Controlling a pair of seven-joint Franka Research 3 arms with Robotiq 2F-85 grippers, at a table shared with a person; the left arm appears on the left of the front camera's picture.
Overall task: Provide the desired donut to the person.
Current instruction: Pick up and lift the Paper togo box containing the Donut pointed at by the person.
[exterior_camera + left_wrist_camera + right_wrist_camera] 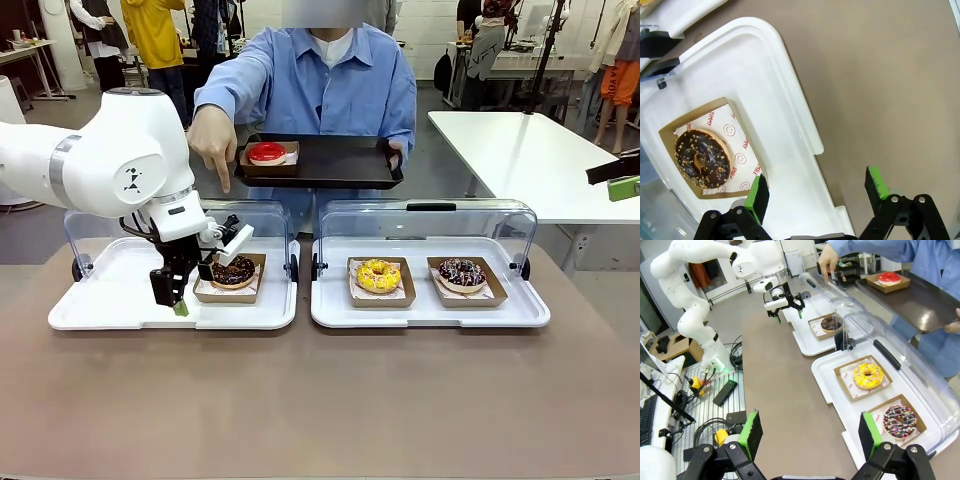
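The chocolate donut [234, 270] lies flat in the left tray [100, 295]; being round, it has no long axis. The person's hand [212, 140] points down at it. The left gripper [817, 187] hangs just beside it, aimed downward, fingers wide apart and empty. The right gripper [810, 430] gapes empty too.

I found the bare tabletop [320, 400] at 6 o'clock of the white trays [430, 318] free. At 12 o'clock their raised clear lids [430, 225] blocked entry; the person's pointing hand [212, 140] hung over the left one.
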